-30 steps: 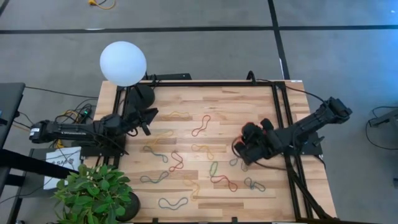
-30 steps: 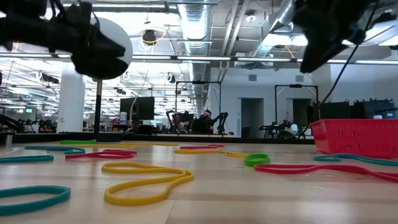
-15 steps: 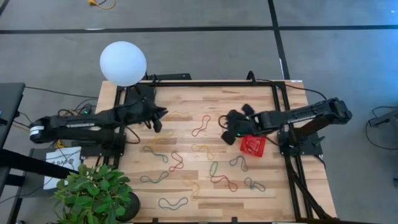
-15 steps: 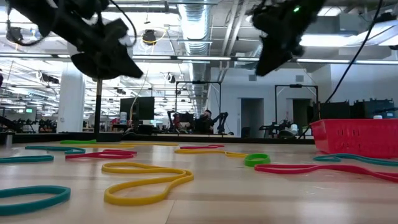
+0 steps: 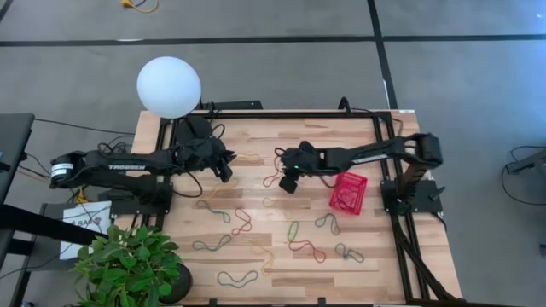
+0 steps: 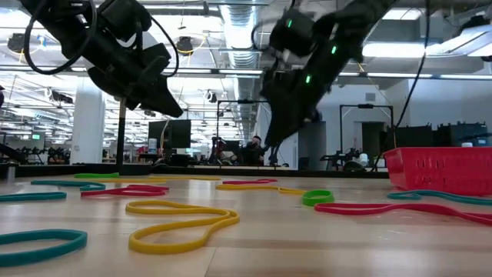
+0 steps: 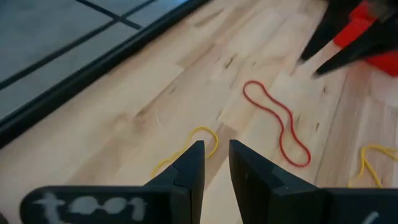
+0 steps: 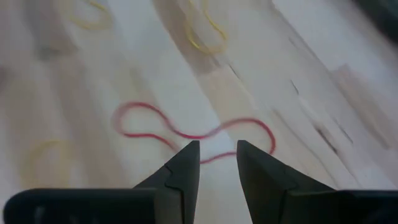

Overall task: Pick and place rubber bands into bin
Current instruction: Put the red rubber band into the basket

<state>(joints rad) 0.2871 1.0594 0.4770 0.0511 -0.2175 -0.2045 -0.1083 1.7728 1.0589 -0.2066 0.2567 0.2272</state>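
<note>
Red rubber band [image 5: 275, 172], mid-table: right gripper [image 5: 287, 182] hovers over it, fingers slightly apart, empty. Step: reaching; next, lower astride the loop and pinch. Left gripper [image 5: 223, 168], fingers narrowly apart, empty, over a yellow band [image 5: 246, 157]. Red bin [image 5: 348, 191] sits near the right edge. Far: lamp [image 5: 169, 87]; nothing blocks.

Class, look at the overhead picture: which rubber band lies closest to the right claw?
The red rubber band by the table's far edge, directly beside the right claw. Most other bands lie nearer the front of the table.
</note>
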